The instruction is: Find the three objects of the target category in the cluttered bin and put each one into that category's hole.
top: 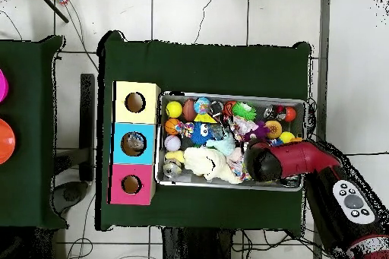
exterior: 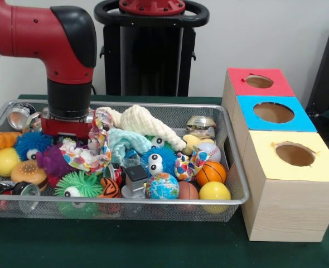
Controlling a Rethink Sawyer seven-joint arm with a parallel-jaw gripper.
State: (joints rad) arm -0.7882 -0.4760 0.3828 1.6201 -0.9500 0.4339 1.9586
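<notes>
Nearest the camera, the silver wire-mesh bin (exterior: 153, 204) sits on the green surface (exterior: 125, 245), crowded with toys. Down among them at its left end, the pincer (exterior: 67, 131) is buried beside a patterned cloth (exterior: 89, 153); its grip cannot be told. Right of it lie an orange basketball (exterior: 211, 172) and a yellow ball (exterior: 214, 191), then the red-, blue- and yellow-topped wooden boxes (exterior: 281, 167) with holes.

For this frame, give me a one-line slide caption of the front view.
Red arm lowered into a wire bin crowded with balls and toys, beside three wooden boxes with red, blue and yellow holed tops.
</notes>
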